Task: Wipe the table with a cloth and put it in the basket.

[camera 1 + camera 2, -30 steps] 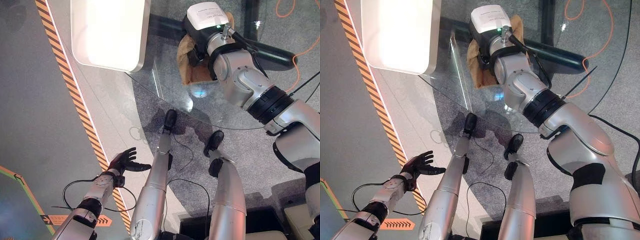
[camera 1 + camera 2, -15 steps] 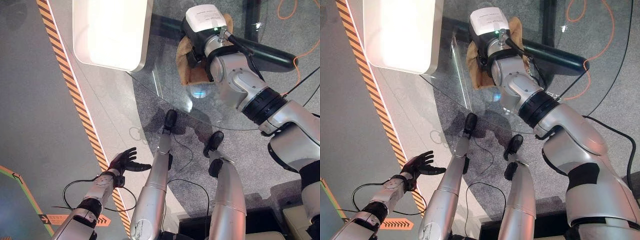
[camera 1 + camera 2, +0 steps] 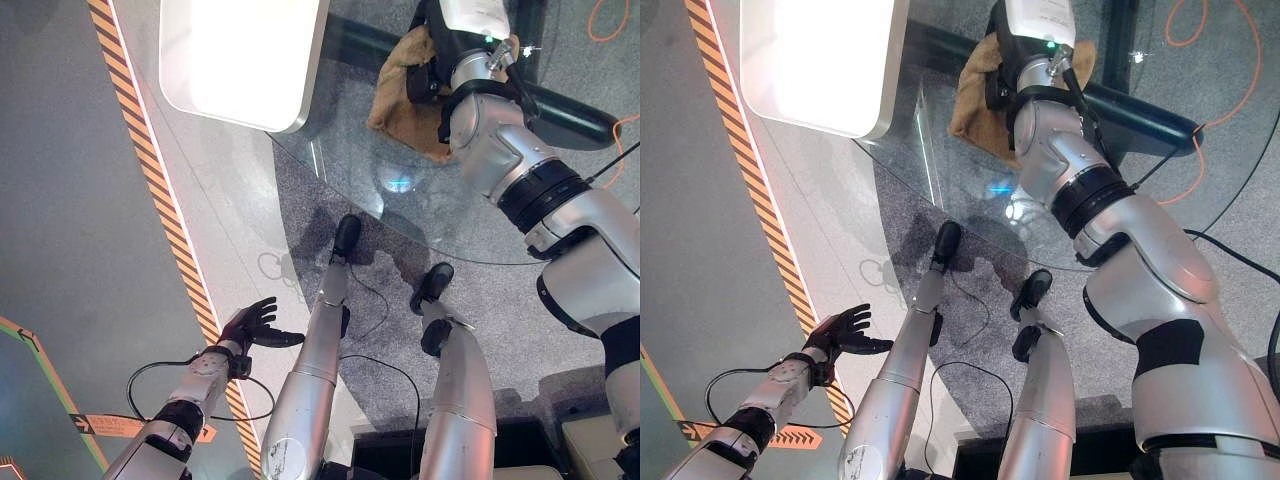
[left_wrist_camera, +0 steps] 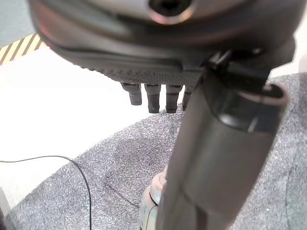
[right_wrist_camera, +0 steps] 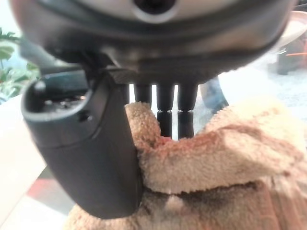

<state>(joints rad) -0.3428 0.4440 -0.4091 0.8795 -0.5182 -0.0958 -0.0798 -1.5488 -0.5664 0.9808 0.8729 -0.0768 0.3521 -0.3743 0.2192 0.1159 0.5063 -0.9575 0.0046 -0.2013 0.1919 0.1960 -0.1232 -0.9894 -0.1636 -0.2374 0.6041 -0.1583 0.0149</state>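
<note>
A tan terry cloth [image 3: 405,95] lies bunched on the round glass table [image 3: 330,180], toward its far side. My right hand [image 3: 998,80] rests on top of the cloth with its arm stretched out over the glass. In the right wrist view the fingers [image 5: 165,108] run straight down into the cloth [image 5: 216,158], and a fold of it rises against the thumb [image 5: 91,143]. My left hand [image 3: 250,325] hangs low beside the table over the floor, open and holding nothing; its straight fingers [image 4: 153,98] show in the left wrist view.
A white glowing panel [image 3: 240,55] sits at the table's far left edge. Orange-and-black striped tape [image 3: 160,190] runs along the floor on the left. A dark tube [image 3: 570,105] lies under the glass, and an orange cable [image 3: 1200,30] loops on the carpet beyond.
My right hand has pushed the cloth farther across the glass and a little to the right, bunching it more. The left hand has stayed where it was.
</note>
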